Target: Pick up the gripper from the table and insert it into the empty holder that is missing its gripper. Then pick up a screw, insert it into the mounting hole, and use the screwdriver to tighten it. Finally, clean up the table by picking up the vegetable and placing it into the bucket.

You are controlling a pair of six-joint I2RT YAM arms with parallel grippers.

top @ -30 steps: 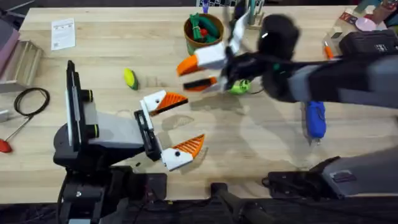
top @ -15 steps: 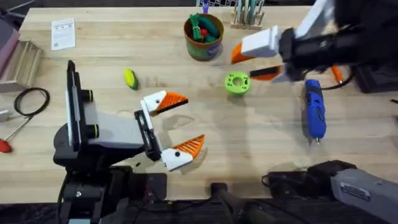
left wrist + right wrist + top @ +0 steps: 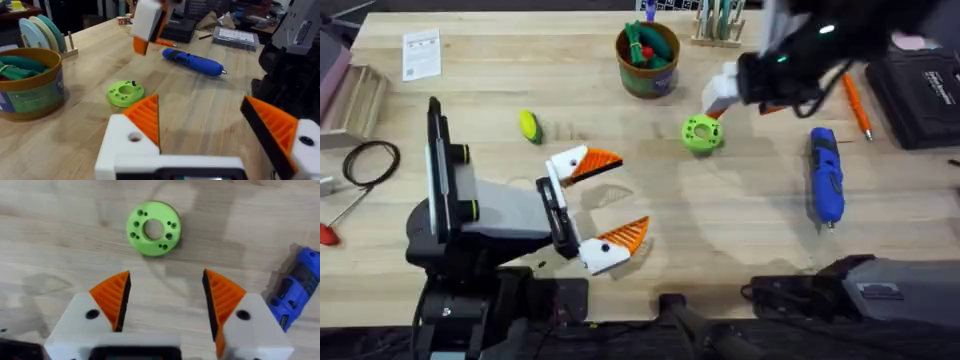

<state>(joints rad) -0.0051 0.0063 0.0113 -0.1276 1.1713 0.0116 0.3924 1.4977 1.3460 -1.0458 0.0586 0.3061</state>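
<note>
Near the green disc (image 3: 701, 133), the blue pen-shaped screwdriver (image 3: 825, 186) was laid flat on the table (image 3: 720, 230), its metal bit exposed. Above the disc, the right gripper (image 3: 165, 300) was spread, nothing pinched; the left gripper (image 3: 610, 198) was likewise spread.

The right gripper (image 3: 162, 302), its orange ribbed pads spread, hangs over bare light wooden tabletop (image 3: 60, 245); the only thing directly ahead of its fingertips is the flat green disc with holes (image 3: 153, 228). Off to one side, close by its finger, lies the thick blue pen-shaped screwdriver (image 3: 295, 292). The left gripper (image 3: 606, 198), also spread, has open tabletop between its pads and in front of them, with the small yellow toy vegetable (image 3: 528, 126) near, beyond one finger.
</note>
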